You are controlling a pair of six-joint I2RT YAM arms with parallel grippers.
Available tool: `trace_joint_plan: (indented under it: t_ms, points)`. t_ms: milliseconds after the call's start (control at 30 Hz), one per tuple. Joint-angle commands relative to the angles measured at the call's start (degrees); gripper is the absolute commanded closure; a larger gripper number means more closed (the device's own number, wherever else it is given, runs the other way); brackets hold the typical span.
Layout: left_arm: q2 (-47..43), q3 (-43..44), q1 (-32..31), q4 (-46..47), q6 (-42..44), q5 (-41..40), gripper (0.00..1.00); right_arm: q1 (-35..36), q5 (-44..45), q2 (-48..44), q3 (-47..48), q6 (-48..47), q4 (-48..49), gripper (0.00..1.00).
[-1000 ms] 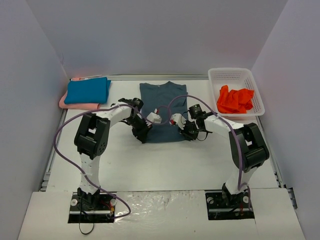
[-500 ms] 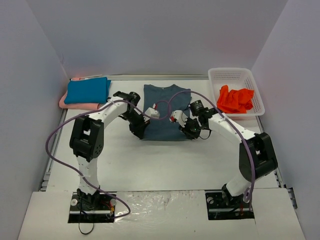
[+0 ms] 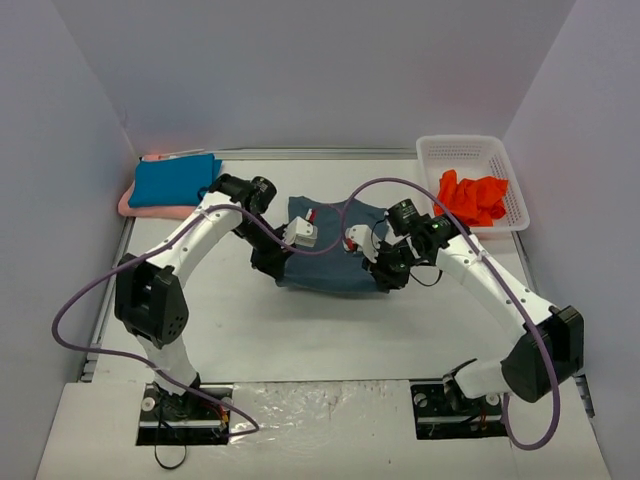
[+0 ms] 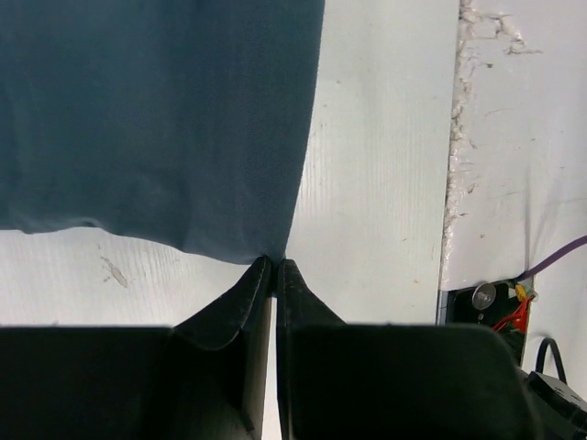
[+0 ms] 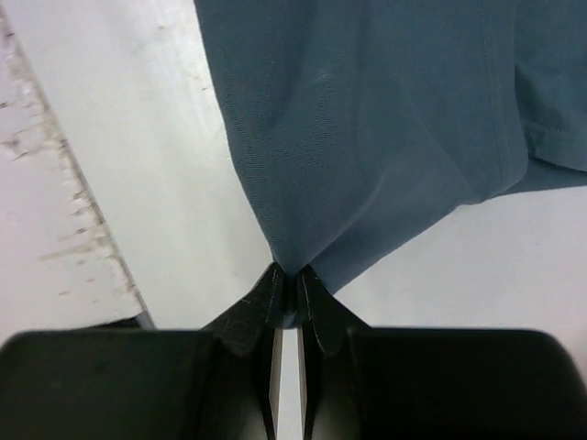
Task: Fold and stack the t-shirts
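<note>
The slate blue-grey t-shirt hangs lifted above the table's middle, held by its two near corners. My left gripper is shut on its left corner; in the left wrist view the cloth hangs from the pinched fingertips. My right gripper is shut on its right corner; the cloth spreads from the tips. The folded teal-blue t-shirt lies on the folded pale pink t-shirt at the far left. The orange-red t-shirt lies crumpled in the basket.
The white lattice basket stands at the far right against the back. Grey walls close the table on three sides. A purple cable loops from each arm. Foil tape covers the near edge by the arm bases.
Both grippers have risen and pulled toward me with the slate t-shirt's near corners, lifting its lower part off the table. The arms have drawn back and up.
</note>
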Motion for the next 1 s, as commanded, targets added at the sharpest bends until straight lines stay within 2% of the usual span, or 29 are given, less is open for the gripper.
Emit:
trace_joint_plan:
  t_ms: [0,133,400,600,967]
  points:
    - [-4.37,0.26,-1.21,-19.95,7.24,4.76,0.98,0.78,-5.12,-2.79,3.07,-0.93,-11.59,1.0]
    - [-6.48,0.0,-2.52,-20.4,6.38,5.21,0.98,0.86,-6.71,-5.35,3.24,-2.16,-13.09,1.0]
    - [-8.16,1.14,-2.26,-7.13,-7.51,-2.17,0.98,0.43,-0.56,-3.77,3.94,-1.54,-8.97,1.0]
    - [-3.94,6.49,-1.65,-6.51,-9.46,-5.42,0.98,-0.89,2.26,-1.13,7.28,-2.33,-7.56,1.0]
    - [0.54,14.67,0.37,-3.7,-13.32,-8.68,0.98,-7.92,1.73,4.32,14.22,-5.32,-4.83,1.0]
